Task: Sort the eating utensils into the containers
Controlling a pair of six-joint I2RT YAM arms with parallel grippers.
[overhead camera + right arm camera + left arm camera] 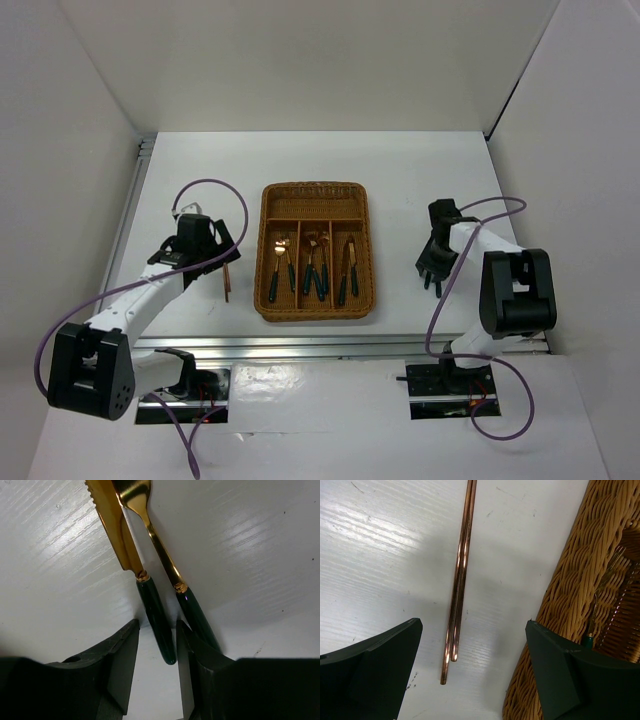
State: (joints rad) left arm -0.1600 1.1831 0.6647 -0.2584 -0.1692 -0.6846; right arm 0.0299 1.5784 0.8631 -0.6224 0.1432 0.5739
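Knife (pixel 114 530) between right fingers (pixel 112 672), chopsticks (pixel 458 590) beside tray (pixel 572 587)

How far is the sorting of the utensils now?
Done: cutlery lies in the wicker tray's long slots. In hand: right gripper straddles the knife handle, not yet closed; left gripper is open over the chopsticks. Left: knife, its neighbouring piece and chopsticks, all on the table.
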